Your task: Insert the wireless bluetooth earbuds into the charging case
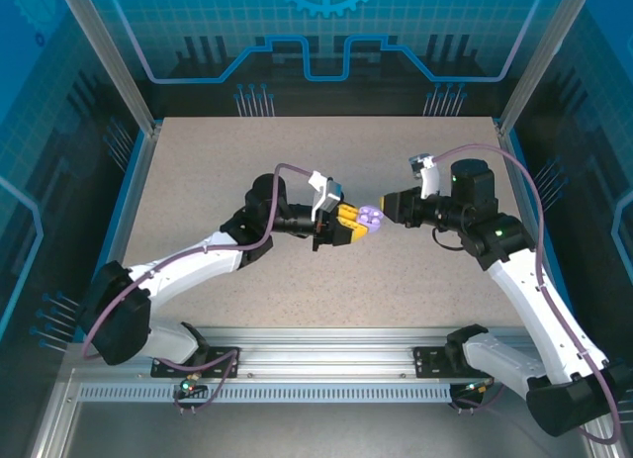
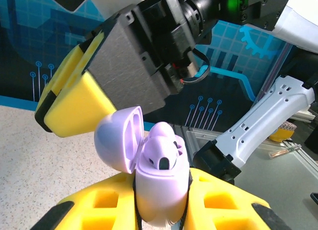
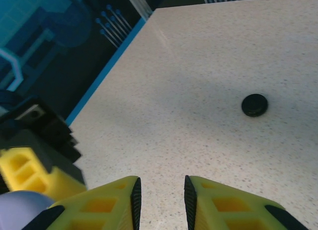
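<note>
- charging case (image 2: 159,190): lavender, rounded, raised clear of the table (image 1: 297,161) over its middle; lid (image 2: 117,135) swung open on its hinge and leaning to one side; the body stands upright, mouth up, in the left wrist view
- wireless bluetooth earbuds (image 2: 161,158): lavender, two rounded heads showing in the open mouth of the charging case, one behind the other; the nearer one has a small dark spot on top; how deep they sit cannot be told
- left tool (image 1: 354,224): yellow fingers clenched on the lower body of the charging case, one on each side, gripping it
- right tool (image 3: 160,202): just beside the charging case, facing its open mouth from the side opposite the left tool; released, a clear gap between the fingers, bare table seen through it, nothing held; in the left wrist view one yellow finger (image 2: 74,106) hangs just above the lid, contact cannot be told
- black round disc (image 3: 254,105): flat on the table, well apart from the charging case, past the right tool's fingertips
</note>
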Robot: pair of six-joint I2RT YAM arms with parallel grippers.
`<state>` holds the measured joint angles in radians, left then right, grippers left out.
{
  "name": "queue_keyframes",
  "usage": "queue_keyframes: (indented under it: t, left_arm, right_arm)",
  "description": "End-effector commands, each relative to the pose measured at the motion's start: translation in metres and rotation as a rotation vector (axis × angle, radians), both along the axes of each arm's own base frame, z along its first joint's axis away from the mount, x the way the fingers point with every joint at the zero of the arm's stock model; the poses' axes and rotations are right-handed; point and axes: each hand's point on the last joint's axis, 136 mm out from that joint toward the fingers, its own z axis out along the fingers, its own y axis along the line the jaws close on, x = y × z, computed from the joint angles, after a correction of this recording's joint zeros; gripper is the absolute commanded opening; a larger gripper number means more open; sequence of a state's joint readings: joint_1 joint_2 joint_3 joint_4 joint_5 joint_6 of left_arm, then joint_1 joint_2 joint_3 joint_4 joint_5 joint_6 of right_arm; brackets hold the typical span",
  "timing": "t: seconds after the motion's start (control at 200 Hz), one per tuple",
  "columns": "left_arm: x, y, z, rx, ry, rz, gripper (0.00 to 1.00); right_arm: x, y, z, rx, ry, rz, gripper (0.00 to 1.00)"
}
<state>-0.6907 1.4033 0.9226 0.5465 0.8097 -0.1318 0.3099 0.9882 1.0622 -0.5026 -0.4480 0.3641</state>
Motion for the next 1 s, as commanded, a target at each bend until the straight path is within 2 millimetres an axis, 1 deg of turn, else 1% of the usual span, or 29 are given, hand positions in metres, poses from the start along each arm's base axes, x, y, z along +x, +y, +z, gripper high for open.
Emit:
queue_keyframes:
  t: [0.0, 0.13, 0.235, 0.32, 0.425, 0.475, 0.53, 0.635, 0.765, 0.896, 0.996]
  left_arm:
    - [0.003, -0.007, 0.011, -0.017, -0.01, -0.015, 0.0]
    - [0.016, -0.009, 0.003, 0.006, 0.024, 0.044, 0.0]
    - [0.027, -0.01, -0.001, 0.024, 0.051, 0.088, 0.0]
    - [0.031, -0.01, -0.004, 0.032, 0.071, 0.1, 0.0]
    - [0.038, -0.009, -0.007, 0.04, 0.093, 0.139, 0.0]
    - [0.048, -0.005, -0.011, 0.053, 0.122, 0.189, 0.0]
    - [0.063, 0.0, -0.017, 0.071, 0.166, 0.257, 0.0]
    - [0.092, 0.015, -0.041, 0.137, 0.306, 0.384, 0.0]
    - [0.122, 0.038, -0.083, 0.235, 0.5, 0.521, 0.0]
    - [0.141, 0.071, -0.122, 0.282, 0.611, 0.688, 0.0]
    - [0.146, 0.097, -0.153, 0.368, 0.702, 0.792, 0.0]
  right_arm:
    - [-0.011, 0.01, 0.023, 0.081, -0.062, 0.089, 0.32]
    - [-0.018, 0.015, 0.029, 0.101, -0.073, 0.132, 0.32]
    - [-0.02, 0.014, 0.031, 0.099, -0.079, 0.136, 0.32]
    - [-0.02, 0.014, 0.03, 0.091, -0.077, 0.13, 0.32]
    - [-0.01, 0.0, 0.022, 0.028, -0.069, 0.031, 0.33]
    - [-0.004, -0.009, 0.017, -0.014, -0.064, -0.03, 0.35]
    - [0.0, -0.019, 0.011, -0.06, -0.055, -0.089, 0.35]
    - [0.004, -0.029, 0.003, -0.111, -0.045, -0.144, 0.36]
    - [0.005, -0.035, -0.001, -0.136, -0.043, -0.169, 0.36]
    - [0.005, -0.036, -0.002, -0.146, -0.043, -0.173, 0.36]
    - [0.005, -0.038, -0.004, -0.157, -0.041, -0.178, 0.36]
